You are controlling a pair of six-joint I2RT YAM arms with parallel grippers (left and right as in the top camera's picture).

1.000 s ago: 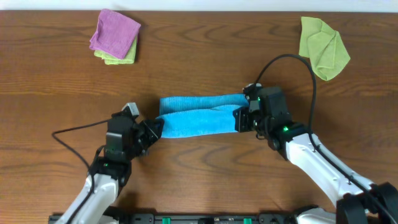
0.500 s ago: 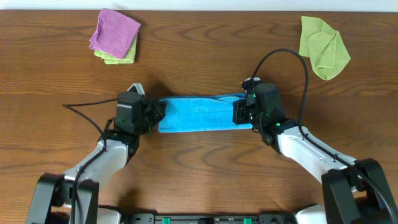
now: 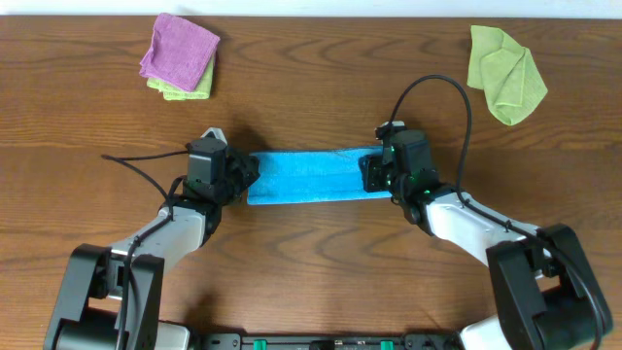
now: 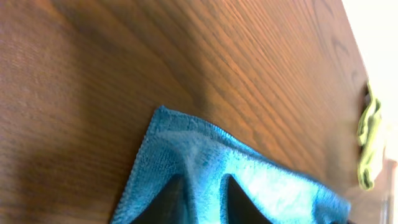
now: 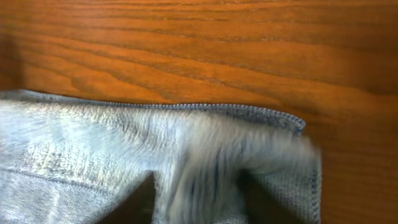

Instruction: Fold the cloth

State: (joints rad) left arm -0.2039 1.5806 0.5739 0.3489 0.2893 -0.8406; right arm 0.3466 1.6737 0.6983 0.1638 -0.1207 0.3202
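The sky-blue cloth (image 3: 311, 176) lies on the wooden table as a long, narrow folded strip. My left gripper (image 3: 245, 177) is at its left end and my right gripper (image 3: 369, 175) at its right end. In the left wrist view the fingers of the left gripper (image 4: 204, 182) stand slightly apart, with a raised ridge of the cloth (image 4: 267, 183) between them. In the right wrist view the right gripper (image 5: 196, 180) has its fingers wide apart. Blurred folds of the cloth (image 5: 93, 143) lie loose between them, next to a hemmed corner.
A purple cloth (image 3: 180, 49) lies on a light green one (image 3: 187, 90) at the back left. Another light green cloth (image 3: 505, 73) lies at the back right and also shows in the left wrist view (image 4: 368, 143). Black cables (image 3: 437, 92) loop from both arms.
Both grippers carried the cloth's near edge towards the back, which narrowed it into a flat strip. Their jaws were shut on the cloth ends and have now parted.
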